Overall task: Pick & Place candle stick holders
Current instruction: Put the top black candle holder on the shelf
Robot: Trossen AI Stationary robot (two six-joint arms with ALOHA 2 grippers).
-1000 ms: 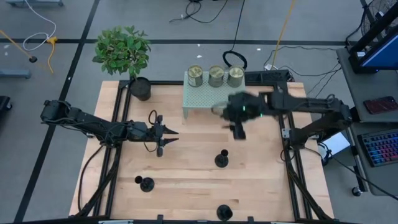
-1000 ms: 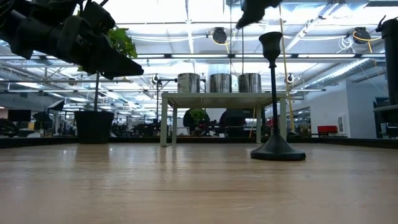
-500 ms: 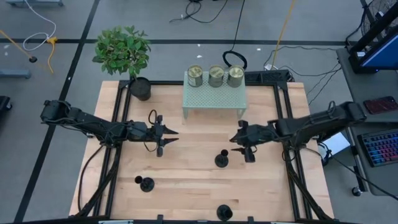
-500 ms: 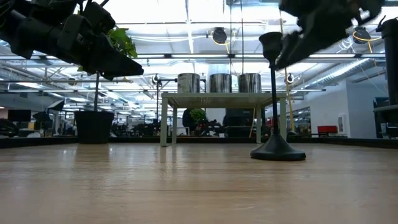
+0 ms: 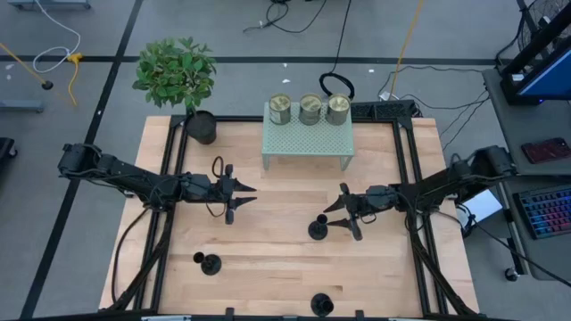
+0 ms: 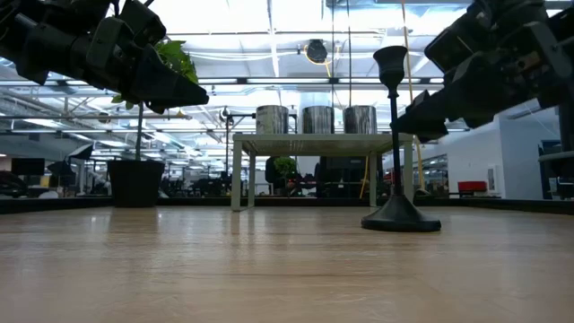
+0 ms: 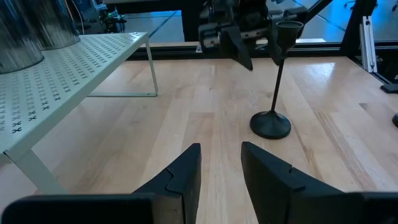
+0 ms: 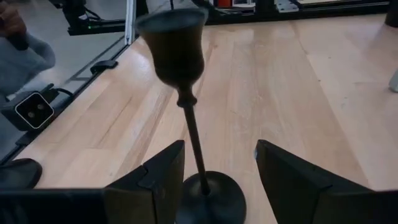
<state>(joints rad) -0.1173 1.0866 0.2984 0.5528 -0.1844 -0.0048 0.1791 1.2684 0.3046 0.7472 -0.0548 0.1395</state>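
While the left gripper (image 5: 239, 198) waits mid-table with its fingers parted and empty, the right gripper (image 5: 338, 212) lines up on the middle black holder (image 5: 318, 229), fingers spread wide either side of the stem, not touching as far as I can see. So it's the approach for a pick; my guess is the next move calls for easing in and closing on that thin stem without tipping it. Two more black holders (image 5: 210, 263) stand nearer, one cut off by the near edge. Three silver cans (image 5: 308, 108) sit on the far shelf (image 5: 305, 141). Where the holder goes is not evident.
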